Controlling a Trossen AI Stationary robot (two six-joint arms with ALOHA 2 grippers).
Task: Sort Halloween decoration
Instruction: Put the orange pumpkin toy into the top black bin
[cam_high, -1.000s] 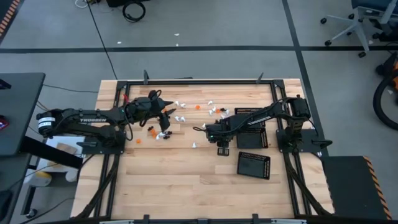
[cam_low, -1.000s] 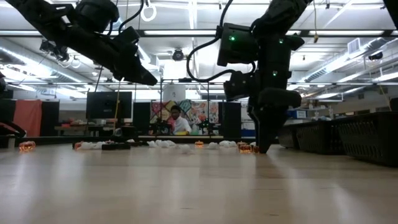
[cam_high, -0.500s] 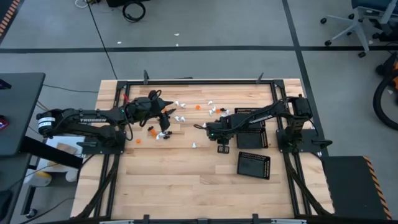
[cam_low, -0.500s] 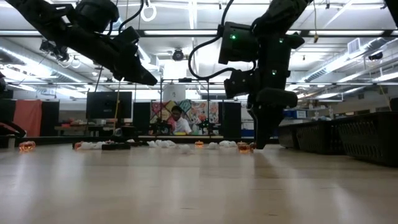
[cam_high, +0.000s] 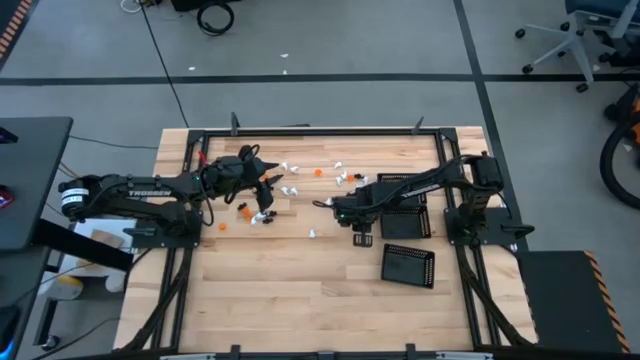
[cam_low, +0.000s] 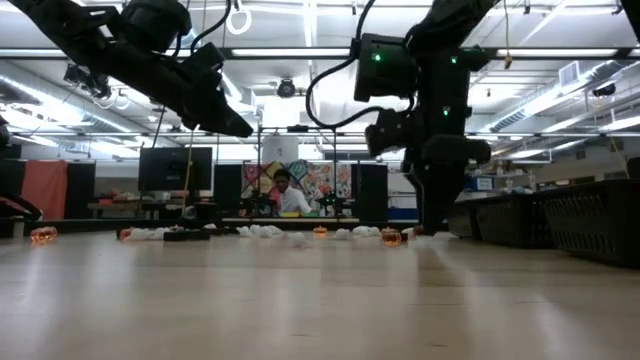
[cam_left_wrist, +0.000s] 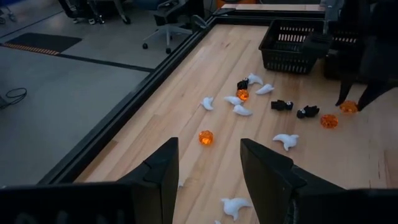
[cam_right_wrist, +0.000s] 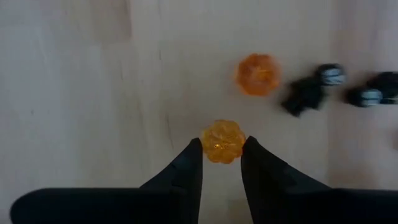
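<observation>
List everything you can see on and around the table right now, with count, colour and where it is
Halloween decoration pieces: many, white, orange and black, scattered across the table's far middle.
Orange pumpkin piece: one, between the right gripper's fingers.
Second orange pumpkin: one, just beyond it.
Perforated baskets: at least two, black, near the right arm.
Table: one, light wood, black frame.
Office chair: one, on the floor beyond the table.
Person: one, far background.
Left gripper: open, raised above the pieces.
Right gripper: fingers down around the pumpkin.
</observation>
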